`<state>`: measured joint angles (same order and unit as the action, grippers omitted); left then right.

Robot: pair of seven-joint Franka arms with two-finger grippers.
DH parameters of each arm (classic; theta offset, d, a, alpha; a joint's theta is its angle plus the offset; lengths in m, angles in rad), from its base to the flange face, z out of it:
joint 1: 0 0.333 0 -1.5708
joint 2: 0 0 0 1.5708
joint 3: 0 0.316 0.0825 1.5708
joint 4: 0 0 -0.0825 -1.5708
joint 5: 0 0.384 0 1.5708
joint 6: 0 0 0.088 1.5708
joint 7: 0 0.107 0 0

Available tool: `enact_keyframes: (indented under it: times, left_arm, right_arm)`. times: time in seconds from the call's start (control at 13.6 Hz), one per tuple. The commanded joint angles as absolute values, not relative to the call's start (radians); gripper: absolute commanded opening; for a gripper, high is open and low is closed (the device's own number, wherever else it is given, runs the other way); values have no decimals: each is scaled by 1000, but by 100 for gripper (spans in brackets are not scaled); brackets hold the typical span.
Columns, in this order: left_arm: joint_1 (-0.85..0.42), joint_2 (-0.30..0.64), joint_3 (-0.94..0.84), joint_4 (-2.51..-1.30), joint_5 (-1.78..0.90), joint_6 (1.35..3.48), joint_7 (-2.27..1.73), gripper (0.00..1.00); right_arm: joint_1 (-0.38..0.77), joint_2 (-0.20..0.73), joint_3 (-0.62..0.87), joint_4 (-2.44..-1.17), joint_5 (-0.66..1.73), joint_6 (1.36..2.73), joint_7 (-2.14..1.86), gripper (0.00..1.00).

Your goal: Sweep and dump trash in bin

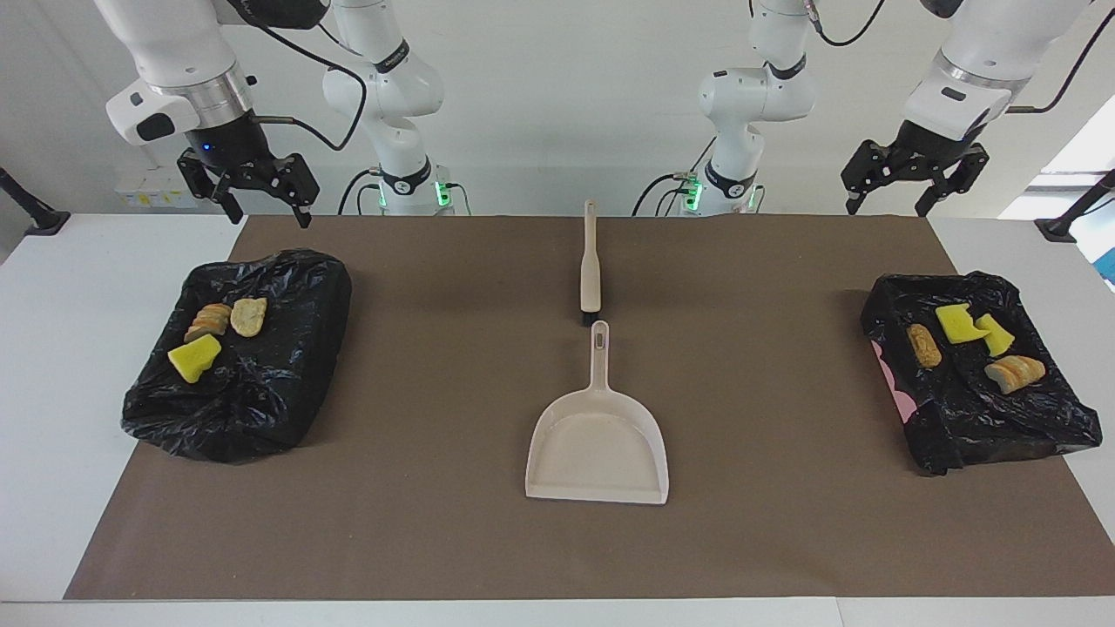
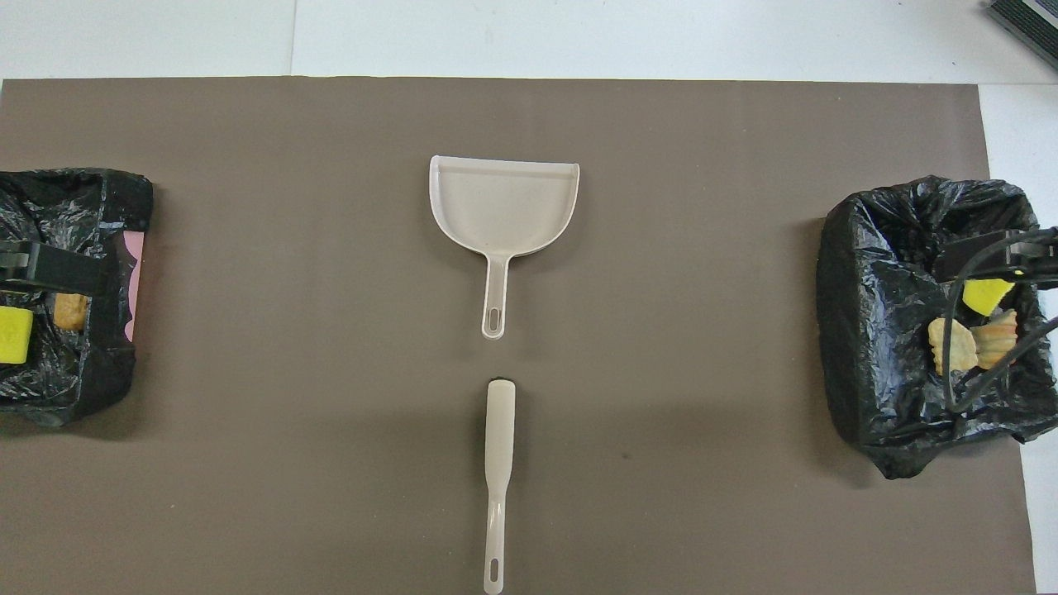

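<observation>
Covering most of the table, a brown mat carries two black-lined bins, one at the right arm's end with three scraps of trash, one at the left arm's end with four. Centred on the mat lies a dustpan, a brush nearer the robots. Both grippers, right and left, are raised with fingers spread, nothing held.

Bright even overhead light, soft shadows, sharp focus, glossy glare on bags
</observation>
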<state>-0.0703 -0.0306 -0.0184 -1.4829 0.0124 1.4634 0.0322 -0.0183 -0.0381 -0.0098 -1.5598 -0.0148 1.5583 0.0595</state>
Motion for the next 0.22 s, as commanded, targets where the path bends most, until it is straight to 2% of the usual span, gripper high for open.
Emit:
enact_keyframes:
  times: [0.0, 0.15]
  left_arm:
    - [-63, -37, -25, -1471, 23, 1450, 25, 100]
    - [-63, -37, -25, -1471, 23, 1450, 25, 100]
  right_arm:
    - [-18, -58, -11, -1582, -9, 1560, 72, 100]
    - [-18, -58, -11, -1582, -9, 1560, 72, 100]
